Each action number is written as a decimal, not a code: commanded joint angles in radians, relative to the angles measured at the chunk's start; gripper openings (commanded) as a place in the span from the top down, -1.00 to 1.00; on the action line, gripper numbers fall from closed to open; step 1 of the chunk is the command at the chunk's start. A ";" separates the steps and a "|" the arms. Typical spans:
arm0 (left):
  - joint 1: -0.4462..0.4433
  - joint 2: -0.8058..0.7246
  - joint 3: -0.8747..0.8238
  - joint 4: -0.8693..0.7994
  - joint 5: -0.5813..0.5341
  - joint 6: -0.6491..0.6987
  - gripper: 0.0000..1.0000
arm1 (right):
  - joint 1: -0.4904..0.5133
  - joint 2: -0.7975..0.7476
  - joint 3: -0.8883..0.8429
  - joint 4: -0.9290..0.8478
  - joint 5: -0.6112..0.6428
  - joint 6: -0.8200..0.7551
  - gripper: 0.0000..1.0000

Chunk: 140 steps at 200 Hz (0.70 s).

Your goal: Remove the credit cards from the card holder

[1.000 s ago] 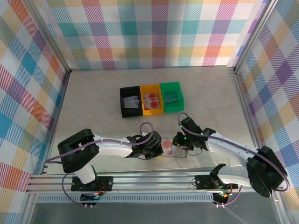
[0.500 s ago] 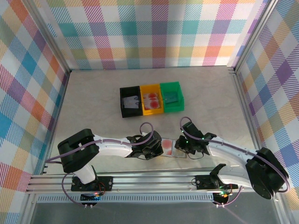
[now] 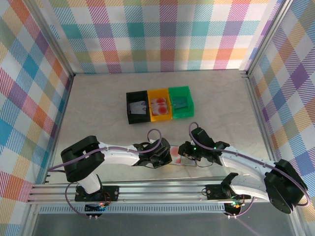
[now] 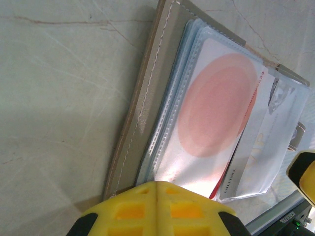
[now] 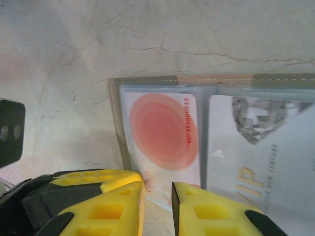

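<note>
1. My right pincer [image 5: 157,189] stands narrow, with a slim slit between its yellow fingertips, over the near edge of the card holder [image 5: 116,118]. The red card [image 5: 162,130] runs right up to that slit, and I cannot tell whether I pinch it.
2. My left pincer [image 4: 156,190] is closed, fingertips pressed together, at the card holder's left end over its clear sleeves.
3. The white card [image 5: 256,162], just right of the red card in the holder, reads "VIP" and "NEW CENTURY" beside a picture of a diamond. The red card has a line of red letters along one edge, too blurred to read.
4. The holder's tan stitched border shows along its far and left sides, with bare table [image 3: 98,108] beyond both. The metal rail [image 3: 162,184] lies near the holder's front side, so room is tighter there.
5. The card holder lies open and flat, pale blue-grey inside. The red card in its clear sleeve shows a big pink-red disc on white.
6. Well beyond the holder's far side, a black bin [image 3: 137,108], a yellow bin [image 3: 159,105] and a green bin [image 3: 180,102] stand touching in a row. Red-disc cards lie in the yellow one.
</note>
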 commanded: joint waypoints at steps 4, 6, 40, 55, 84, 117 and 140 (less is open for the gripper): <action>0.008 0.080 -0.053 -0.190 -0.021 0.005 1.00 | 0.008 0.047 0.012 0.082 -0.035 -0.018 0.52; 0.008 0.080 -0.053 -0.189 -0.021 0.005 1.00 | 0.008 0.050 0.010 0.089 -0.036 -0.019 0.52; 0.007 0.081 -0.054 -0.189 -0.017 0.006 1.00 | 0.008 0.080 -0.004 0.119 -0.018 -0.033 0.53; 0.008 0.080 -0.058 -0.188 -0.017 0.006 1.00 | 0.008 0.077 -0.014 0.123 0.004 -0.031 0.53; 0.008 0.077 -0.063 -0.185 -0.019 0.003 1.00 | 0.008 0.102 -0.020 0.128 0.017 -0.043 0.54; 0.008 0.074 -0.065 -0.183 -0.020 0.001 1.00 | 0.008 0.117 -0.034 0.128 0.033 -0.033 0.55; 0.008 0.072 -0.066 -0.184 -0.021 0.001 1.00 | 0.008 0.117 -0.042 0.112 0.049 -0.029 0.56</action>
